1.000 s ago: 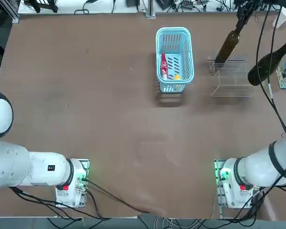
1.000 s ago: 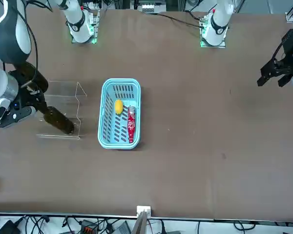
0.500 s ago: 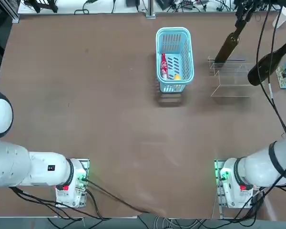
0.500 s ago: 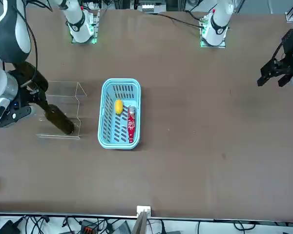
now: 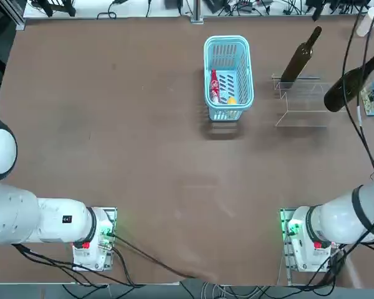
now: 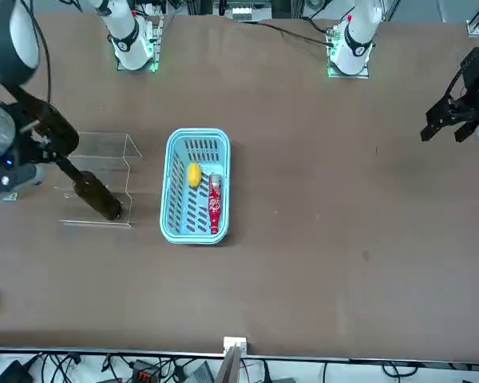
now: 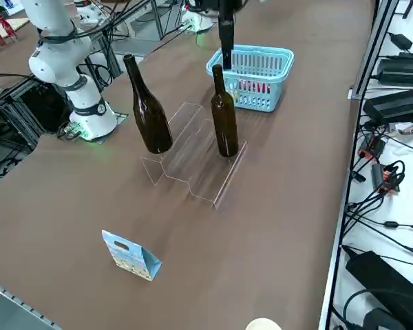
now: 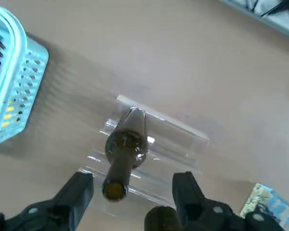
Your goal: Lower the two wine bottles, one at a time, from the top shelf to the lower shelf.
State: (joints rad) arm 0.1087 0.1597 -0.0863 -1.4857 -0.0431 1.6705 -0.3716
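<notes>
One wine bottle point(image 7: 224, 117) stands upright on the lower shelf point(image 7: 210, 175) of the clear stand, on the side away from the arms' bases. From overhead this wine bottle point(image 5: 298, 60) leans toward the table's far edge. My right gripper point(image 8: 133, 192) hangs open straight above it, fingers spread to either side of the mouth and not touching the glass point(image 8: 127, 144). From the right side the gripper point(image 7: 226, 49) shows just over the neck. The second wine bottle point(image 7: 147, 110) stands on the top shelf point(image 7: 175, 134), nearer the arm's base.
A light-blue basket point(image 5: 226, 40) with a red bottle and a yellow item stands left of the stand. A small blue patterned card point(image 7: 131, 256) sits on the table beyond the stand's right end. Cables run along the table's far edge.
My right gripper went from shut on the neck of the bottle on the lower shelf to open, and it has risen clear of it. The bottle stays standing there.
</notes>
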